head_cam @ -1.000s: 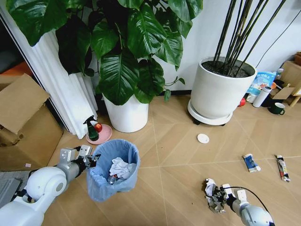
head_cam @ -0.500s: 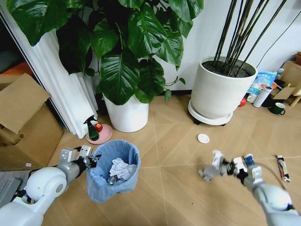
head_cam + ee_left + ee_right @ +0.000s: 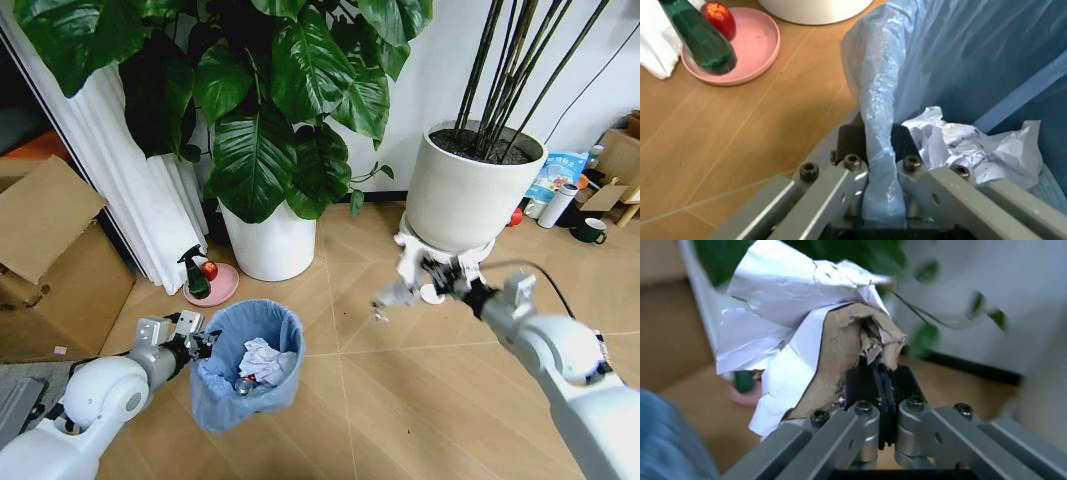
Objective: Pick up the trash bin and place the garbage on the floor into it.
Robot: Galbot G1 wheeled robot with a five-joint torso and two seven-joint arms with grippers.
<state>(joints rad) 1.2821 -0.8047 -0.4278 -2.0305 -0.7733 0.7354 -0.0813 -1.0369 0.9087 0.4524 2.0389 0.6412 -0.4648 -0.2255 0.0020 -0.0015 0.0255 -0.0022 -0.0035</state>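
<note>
Aloft, right tool (image 3: pixel 412 283) clamped on crumpled paper (image 3: pixel 803 347); left tool (image 3: pixel 196 345) pinching trash bin (image 3: pixel 247 365) rim.

A lived-in home corner: herringbone wood floor (image 3: pixel 380 400), big potted plants (image 3: pixel 270 130), cardboard boxes (image 3: pixel 50 260).

Big leafy plant in a white pot (image 3: pixel 266 243) is the landmark here. Just beside it sits a pink plate (image 3: pixel 214 287) holding a green spray bottle (image 3: pixel 195 273) and a red apple (image 3: pixel 210 270). Cardboard box (image 3: pixel 45 262) well off to that same side, another white planter (image 3: pixel 468 192) opposite.
</note>
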